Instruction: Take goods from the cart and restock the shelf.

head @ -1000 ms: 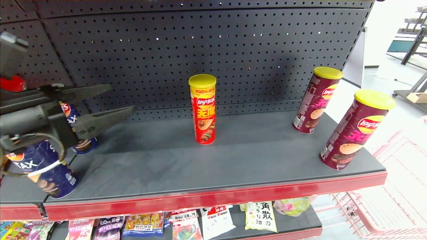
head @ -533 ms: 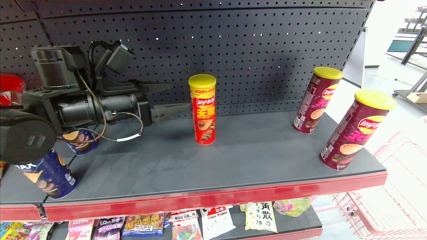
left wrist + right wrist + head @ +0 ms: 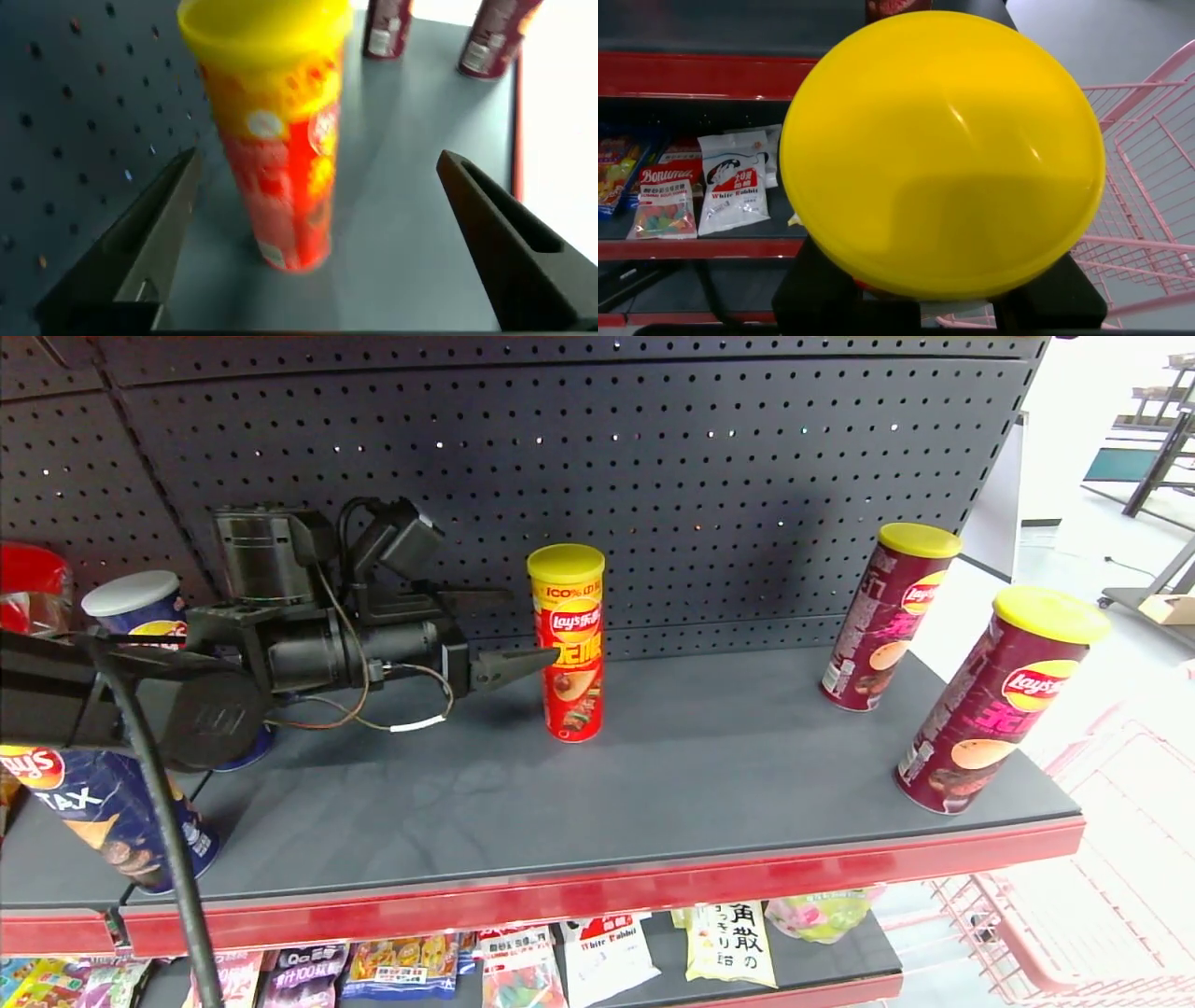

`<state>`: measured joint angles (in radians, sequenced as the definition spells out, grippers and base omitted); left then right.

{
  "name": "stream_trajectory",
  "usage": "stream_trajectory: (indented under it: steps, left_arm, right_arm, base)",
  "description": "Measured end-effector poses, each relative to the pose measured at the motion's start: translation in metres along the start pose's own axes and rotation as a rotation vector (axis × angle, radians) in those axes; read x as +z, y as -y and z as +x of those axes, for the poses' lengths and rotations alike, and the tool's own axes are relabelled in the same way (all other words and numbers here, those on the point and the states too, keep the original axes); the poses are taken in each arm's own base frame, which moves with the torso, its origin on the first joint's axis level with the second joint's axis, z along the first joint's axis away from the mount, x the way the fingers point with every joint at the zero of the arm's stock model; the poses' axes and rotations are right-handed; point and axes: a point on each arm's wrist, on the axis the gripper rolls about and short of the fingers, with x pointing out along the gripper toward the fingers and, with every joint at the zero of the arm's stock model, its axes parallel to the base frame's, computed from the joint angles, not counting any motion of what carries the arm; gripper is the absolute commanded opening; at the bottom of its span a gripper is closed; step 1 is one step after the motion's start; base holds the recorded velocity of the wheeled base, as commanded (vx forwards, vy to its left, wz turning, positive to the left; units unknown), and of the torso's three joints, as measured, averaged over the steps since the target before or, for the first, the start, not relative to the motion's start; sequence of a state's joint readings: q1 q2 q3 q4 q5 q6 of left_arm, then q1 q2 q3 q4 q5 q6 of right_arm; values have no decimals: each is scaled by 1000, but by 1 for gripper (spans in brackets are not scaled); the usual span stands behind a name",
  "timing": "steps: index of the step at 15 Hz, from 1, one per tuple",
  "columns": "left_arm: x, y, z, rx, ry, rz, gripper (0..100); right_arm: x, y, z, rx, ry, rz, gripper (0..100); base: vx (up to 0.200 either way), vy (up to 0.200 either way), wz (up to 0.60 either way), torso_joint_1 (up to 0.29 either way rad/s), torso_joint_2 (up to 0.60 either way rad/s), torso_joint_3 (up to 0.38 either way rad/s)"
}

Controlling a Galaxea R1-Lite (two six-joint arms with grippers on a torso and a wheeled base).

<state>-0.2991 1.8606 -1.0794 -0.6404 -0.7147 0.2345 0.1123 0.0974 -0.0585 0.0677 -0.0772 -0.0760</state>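
Observation:
A red chip can with a yellow lid (image 3: 569, 653) stands upright mid-shelf near the pegboard. My left gripper (image 3: 527, 627) is open and level with its upper half, the near fingertip (image 3: 546, 658) just beside the can. In the left wrist view the same red can (image 3: 280, 168) stands between the two spread fingers (image 3: 140, 252) of the left gripper (image 3: 318, 159), touching neither. In the right wrist view, the right gripper holds a can upright by its body, seen from above as a broad yellow lid (image 3: 943, 149) that hides the fingers.
Two maroon cans (image 3: 887, 616) (image 3: 999, 700) stand at the shelf's right end and blue cans (image 3: 103, 803) (image 3: 140, 607) at its left. The grey shelf (image 3: 653, 775) has free room in front. A pink cart (image 3: 1120, 896) stands at lower right. Snack bags (image 3: 607, 952) lie below.
My left arm has swept right along the shelf, from over the blue cans to the red can, its fingers staying open. The cans have not moved.

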Motion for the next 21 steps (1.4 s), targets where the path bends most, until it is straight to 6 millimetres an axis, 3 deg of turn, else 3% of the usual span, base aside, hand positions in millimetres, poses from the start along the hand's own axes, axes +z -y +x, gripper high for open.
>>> stream_trajectory:
  steps: [6, 19, 20, 21]
  left_arm:
    - [-7, -9, 34, 22, 1, 1, 100]
    - [-14, -15, 74, 44, 0, -21, 100]
    - [-14, -14, 76, 40, 0, -21, 0]
    - [-15, -14, 76, 40, -1, -22, 0]
  right_arm:
    - [0, 0, 0, -2, -1, 0, 0]
    - [0, 0, 0, -3, -1, 0, 0]
    - [0, 0, 0, -3, -1, 0, 0]
    - [0, 0, 0, -3, -2, 0, 0]
  base:
    - [0, 0, 0, 0, 0, 0]
    - [0, 0, 0, 0, 0, 0]
    - [0, 0, 0, 0, 0, 0]
    - [0, 0, 0, 0, 0, 0]
